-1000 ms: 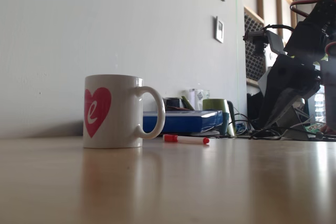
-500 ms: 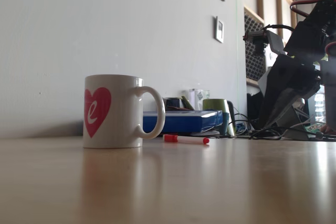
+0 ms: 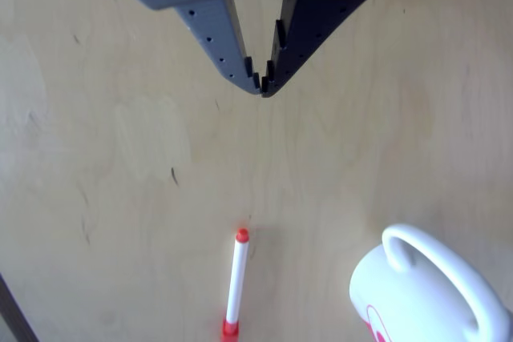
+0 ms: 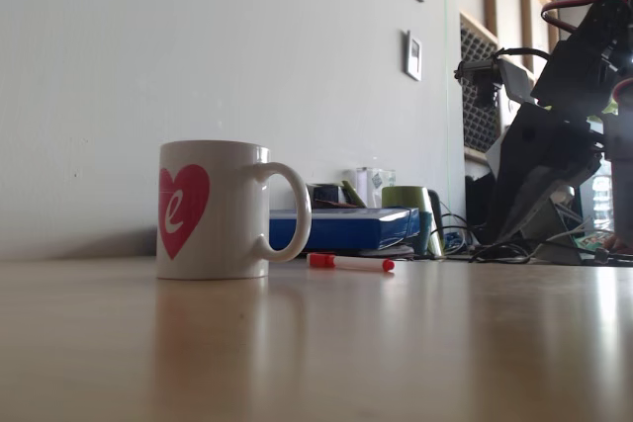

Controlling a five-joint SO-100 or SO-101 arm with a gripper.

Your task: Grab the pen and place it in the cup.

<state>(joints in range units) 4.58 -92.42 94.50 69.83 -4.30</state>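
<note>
Dark hand (image 3: 262, 90) hangs above bare worktop (image 3: 120, 158), fingertips pressed together, holding nothing.
Pen (image 3: 235, 284) lies flat well short of it, beside the cup (image 3: 417, 294); descending unopened would likely just touch bare wood. Frame edges cut off pen's end and cup's mouth.

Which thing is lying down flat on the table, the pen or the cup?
The pen lies flat on the table. The cup stands upright, its handle sticking out sideways.

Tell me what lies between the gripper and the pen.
Nothing: in the other view, bare wooden table separates the shut gripper from the pen.
</note>
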